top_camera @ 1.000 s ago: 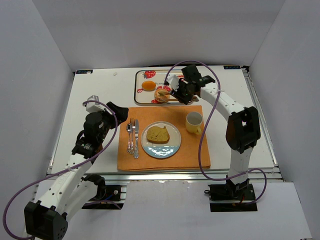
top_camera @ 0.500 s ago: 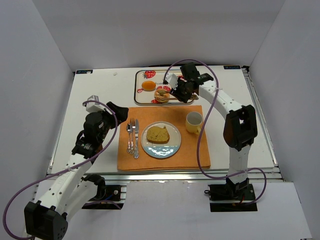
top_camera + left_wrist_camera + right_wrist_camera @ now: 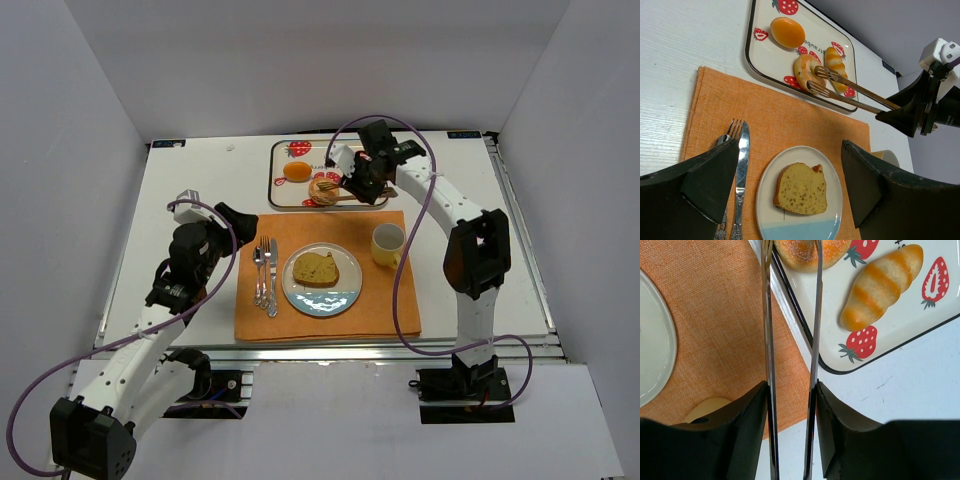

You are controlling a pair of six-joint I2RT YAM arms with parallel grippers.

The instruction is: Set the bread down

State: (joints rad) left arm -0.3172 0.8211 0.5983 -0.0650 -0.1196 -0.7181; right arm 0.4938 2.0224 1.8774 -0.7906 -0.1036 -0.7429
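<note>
Right gripper (image 3: 365, 182) is clamped on the tongs (image 3: 850, 90), their tips straddling the ring bun (image 3: 802, 67) on the strawberry tray (image 3: 760, 55), with a striped roll (image 3: 835, 62) just beside it. Left gripper (image 3: 237, 224) hangs with fingers apart near the plate (image 3: 837, 175) that holds a bread slice (image 3: 802, 188), and a cup (image 3: 388, 243) stands close by.

Gripper (image 3: 791, 390) clamps metal tongs (image 3: 814, 340). The arms run straight ahead, flanking a seeded bread ring (image 3: 810, 252) on the strawberry tray (image 3: 920, 315). Striped roll (image 3: 881, 287) lies ahead-right on the same tray. Orange mat (image 3: 715, 300) to the left, plate (image 3: 652, 350) far left. White counter (image 3: 890, 400) to the right.
</note>
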